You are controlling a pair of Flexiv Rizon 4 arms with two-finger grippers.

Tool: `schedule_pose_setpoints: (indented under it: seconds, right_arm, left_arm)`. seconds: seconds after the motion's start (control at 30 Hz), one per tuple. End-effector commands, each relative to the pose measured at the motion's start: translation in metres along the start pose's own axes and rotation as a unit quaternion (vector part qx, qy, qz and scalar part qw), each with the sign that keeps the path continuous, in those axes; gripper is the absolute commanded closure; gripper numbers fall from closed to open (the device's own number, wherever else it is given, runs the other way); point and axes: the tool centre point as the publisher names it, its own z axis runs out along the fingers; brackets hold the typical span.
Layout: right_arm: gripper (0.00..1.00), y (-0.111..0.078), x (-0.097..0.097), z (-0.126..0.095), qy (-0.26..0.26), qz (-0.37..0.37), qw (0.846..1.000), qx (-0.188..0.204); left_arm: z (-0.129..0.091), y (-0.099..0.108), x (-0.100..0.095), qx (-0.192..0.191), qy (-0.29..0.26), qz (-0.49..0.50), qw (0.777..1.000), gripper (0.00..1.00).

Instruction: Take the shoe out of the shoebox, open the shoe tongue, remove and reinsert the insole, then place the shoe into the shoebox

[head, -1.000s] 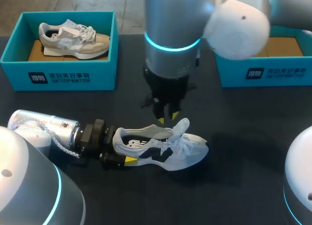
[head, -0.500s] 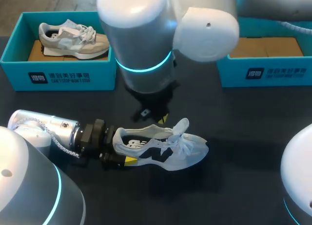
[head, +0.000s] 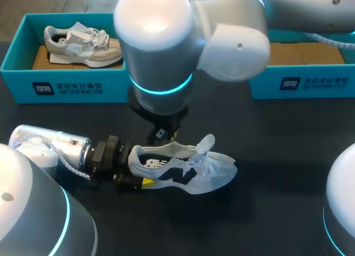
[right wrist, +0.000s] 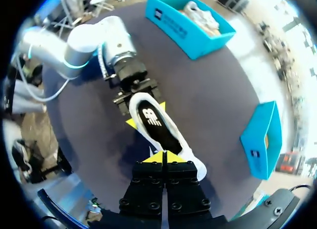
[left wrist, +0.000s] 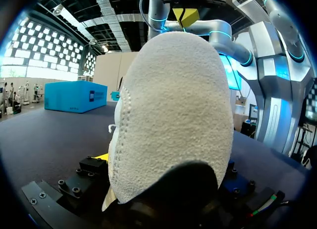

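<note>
A white shoe (head: 188, 166) with a black logo stands upright on the dark table, toe pointing right. My left gripper (head: 141, 168) lies low on the table, its fingers against both sides of the heel (left wrist: 173, 120), which fills the left wrist view. My right gripper (right wrist: 162, 157) hangs shut just above the shoe's opening, yellow tips pressed together with nothing seen between them. In the head view its arm hides most of it. The insole (right wrist: 152, 116) with its logo lies inside the shoe. The open blue shoebox (head: 302, 81) stands at the back right.
A second blue box (head: 66, 81) at the back left holds a grey shoe (head: 83, 44). My right arm's big elbow reaches across the middle of the table above the shoe. Dark table surface lies in front of and right of the shoe.
My right arm has swung left, carrying its gripper from above the tongue to above the shoe's collar, and its fingers have closed. The shoe and my left gripper have stayed put.
</note>
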Motion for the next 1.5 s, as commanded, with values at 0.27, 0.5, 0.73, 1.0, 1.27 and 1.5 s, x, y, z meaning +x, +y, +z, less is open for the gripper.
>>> schedule_pose_setpoints:
  seconds: [0.27, 0.5, 0.73, 1.0, 1.27, 1.5]
  right_arm:
    - [1.0, 0.003, 0.015, 0.011, 0.023, -0.22, 0.973, -0.071]
    - [1.0, 0.003, 0.015, 0.011, 0.023, -0.22, 0.973, -0.071]
    - [1.0, 0.015, 0.013, 0.019, 0.01, -0.218, 0.973, -0.072]
    - [1.0, 0.037, 0.017, 0.028, 0.002, -0.242, 0.969, -0.05]
    - [1.0, 0.048, 0.025, 0.043, 0.016, -0.26, 0.964, -0.044]
    - [1.0, 0.052, 0.026, 0.052, 0.024, -0.272, 0.961, -0.037]
  left_arm:
    - [0.0, 0.002, -0.001, 0.0, -0.001, 0.0, 1.0, 1.0]
    - [0.0, 0.002, -0.001, 0.0, -0.001, 0.0, 1.0, 1.0]
    - [0.0, 0.002, -0.001, 0.0, -0.001, 0.0, 1.0, 1.0]
    - [0.0, 0.002, -0.001, 0.0, -0.001, 0.0, 1.0, 1.0]
    - [0.0, 0.002, -0.001, 0.0, -0.001, 0.0, 1.0, 1.0]
    - [0.0, 0.002, -0.001, 0.0, -0.001, 0.0, 1.0, 1.0]
